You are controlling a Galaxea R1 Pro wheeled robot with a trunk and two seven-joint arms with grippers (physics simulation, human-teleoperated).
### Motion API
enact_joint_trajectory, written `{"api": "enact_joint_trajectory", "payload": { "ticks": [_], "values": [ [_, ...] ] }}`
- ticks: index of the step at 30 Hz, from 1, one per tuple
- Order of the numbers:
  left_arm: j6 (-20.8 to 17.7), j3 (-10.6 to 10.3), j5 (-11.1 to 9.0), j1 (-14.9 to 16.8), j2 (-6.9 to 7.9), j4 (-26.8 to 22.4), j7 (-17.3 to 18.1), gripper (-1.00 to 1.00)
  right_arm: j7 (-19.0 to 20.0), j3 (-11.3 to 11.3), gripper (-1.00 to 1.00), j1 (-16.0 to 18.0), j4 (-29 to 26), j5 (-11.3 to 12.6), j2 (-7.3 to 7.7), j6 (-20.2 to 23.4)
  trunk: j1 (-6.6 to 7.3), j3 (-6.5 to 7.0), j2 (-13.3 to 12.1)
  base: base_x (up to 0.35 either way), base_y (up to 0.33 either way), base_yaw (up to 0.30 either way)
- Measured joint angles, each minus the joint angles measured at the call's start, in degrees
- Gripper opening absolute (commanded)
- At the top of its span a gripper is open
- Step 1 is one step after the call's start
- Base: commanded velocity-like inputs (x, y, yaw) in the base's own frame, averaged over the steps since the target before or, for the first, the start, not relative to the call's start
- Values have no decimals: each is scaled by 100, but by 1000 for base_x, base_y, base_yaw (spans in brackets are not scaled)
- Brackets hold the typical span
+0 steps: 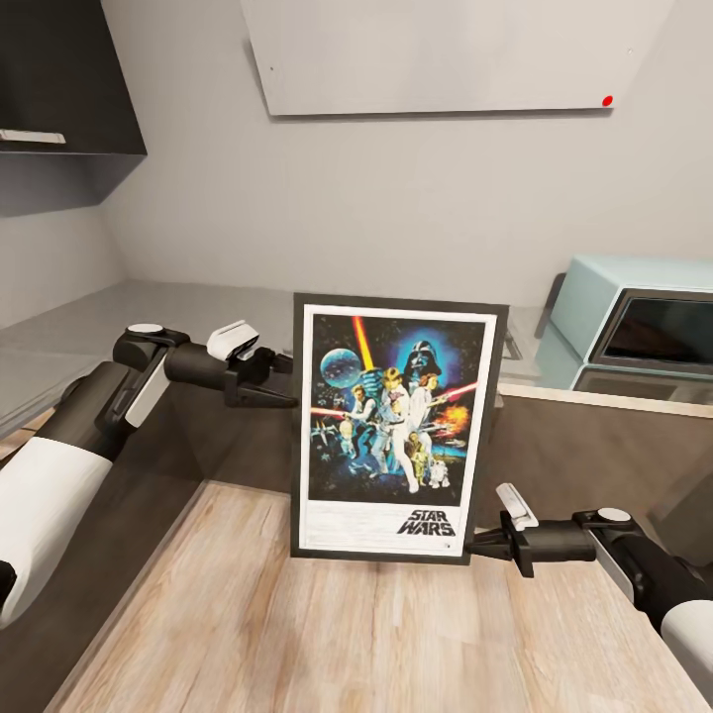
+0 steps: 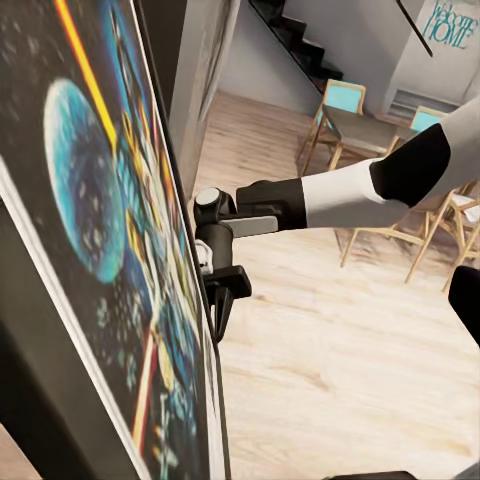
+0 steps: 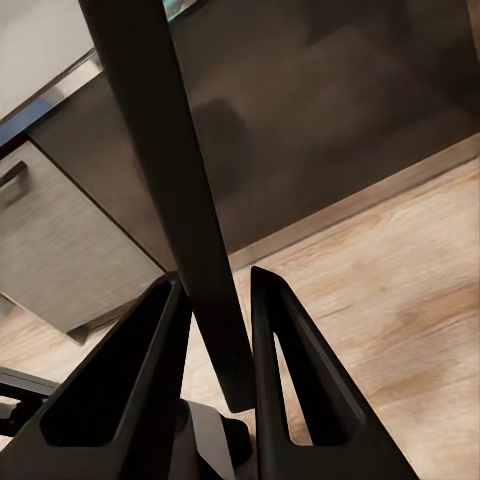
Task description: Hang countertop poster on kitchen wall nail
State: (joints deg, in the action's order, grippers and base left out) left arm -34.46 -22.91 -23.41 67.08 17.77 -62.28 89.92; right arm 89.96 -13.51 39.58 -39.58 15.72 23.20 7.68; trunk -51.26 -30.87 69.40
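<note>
Poster [image 1: 394, 431] is up in the air, upright, facing the head cam, held between both arms w/ the wood floor [image 1: 347, 634] below it and the pale-grey tabletop [image 1: 149, 307] behind. Right gripper [image 1: 475, 542] is at the frame's lower right corner; wrist cam shows its jaws pinching the black frame edge [image 3: 200, 270], one finger [image 3: 130, 370] each side. Left gripper [image 1: 282, 381] sits at the left edge, upper half, tips right at the frame, but can't tell if its jaws are actually clamped on it or just touching. Left wrist cam looks along the poster's face [image 2: 90, 230] and catches the right gripper [image 2: 222, 300] at the far edge.

Behind: grey wall w/ a whiteboard [image 1: 436, 54] w/ a red dot [image 1: 607, 101], dark cabinet [image 1: 59, 79] top left, light-blue oven-looking box [image 1: 639, 322] on the tabletop at right.
</note>
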Motion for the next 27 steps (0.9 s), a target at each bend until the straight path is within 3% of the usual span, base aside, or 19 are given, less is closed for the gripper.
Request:
{"api": "enact_joint_trajectory", "payload": {
  "ticks": [10,25,27],
  "values": [
    [14,18,1,0,10,-7,-1,100,-6,-2,-100,0,2,1,0,8,0,0,0,0,0,0],
    [33,27,-11,0,254,-2,2,100,-5,64,-100,0,13,9,43,5,0,0,0,0,0,0],
    [36,27,-7,0,305,25,2,100,-5,78,-100,0,27,120,71,4,0,0,0,0,0,0]
  ]
}}
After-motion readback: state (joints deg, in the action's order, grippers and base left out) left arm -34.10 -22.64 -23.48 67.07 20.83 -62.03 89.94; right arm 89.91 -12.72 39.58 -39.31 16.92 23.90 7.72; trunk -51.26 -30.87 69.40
